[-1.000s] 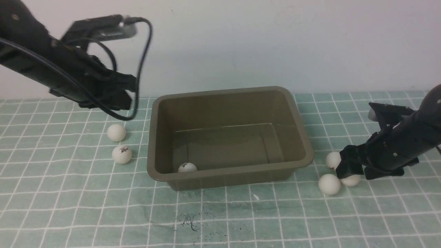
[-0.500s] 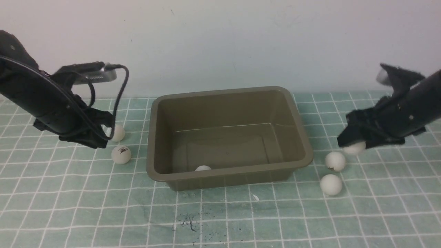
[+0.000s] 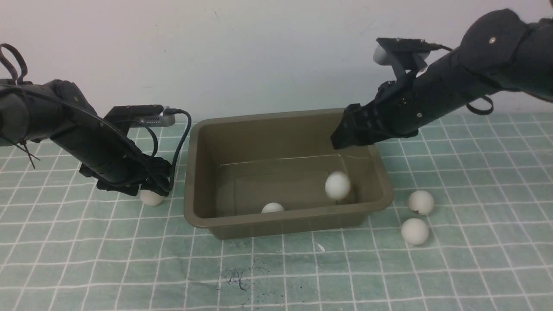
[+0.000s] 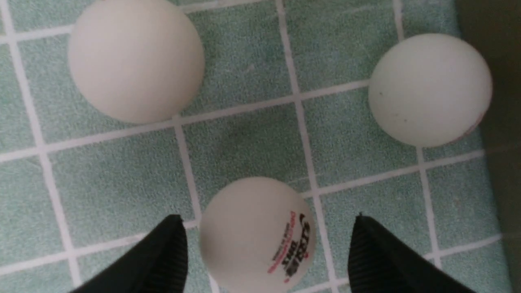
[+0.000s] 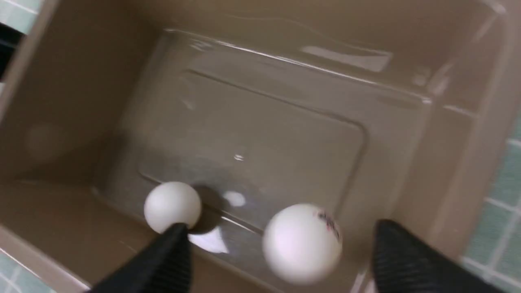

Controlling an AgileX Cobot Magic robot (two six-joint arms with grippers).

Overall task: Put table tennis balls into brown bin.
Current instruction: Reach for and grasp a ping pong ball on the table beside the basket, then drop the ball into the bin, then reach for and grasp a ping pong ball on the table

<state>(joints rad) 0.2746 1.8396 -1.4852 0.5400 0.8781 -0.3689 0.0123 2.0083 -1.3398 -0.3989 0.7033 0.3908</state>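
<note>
The brown bin (image 3: 288, 218) stands mid-table. One table tennis ball (image 3: 273, 207) lies on its floor, and a second ball (image 3: 337, 185) is in mid-air inside it. My right gripper (image 3: 342, 137) hangs open above the bin's right end; in the right wrist view that loose ball (image 5: 302, 242) is below its spread fingers (image 5: 397, 254). My left gripper (image 4: 267, 219) is open, low beside the bin's left wall, straddling a printed ball (image 4: 256, 234) without touching it. Two more balls (image 4: 136, 61) (image 4: 430, 89) lie just beyond it.
Two balls (image 3: 421, 202) (image 3: 414, 231) rest on the green checked cloth (image 3: 276, 276) right of the bin. In the front view my left arm hides all but one ball (image 3: 151, 197) on its side. The bin wall (image 4: 504, 122) is close to the left fingers.
My right gripper lifted a ball from the right cluster, carried it over the bin and let go. My left gripper came down around the printed ball. The ball in the bin rolled right.
</note>
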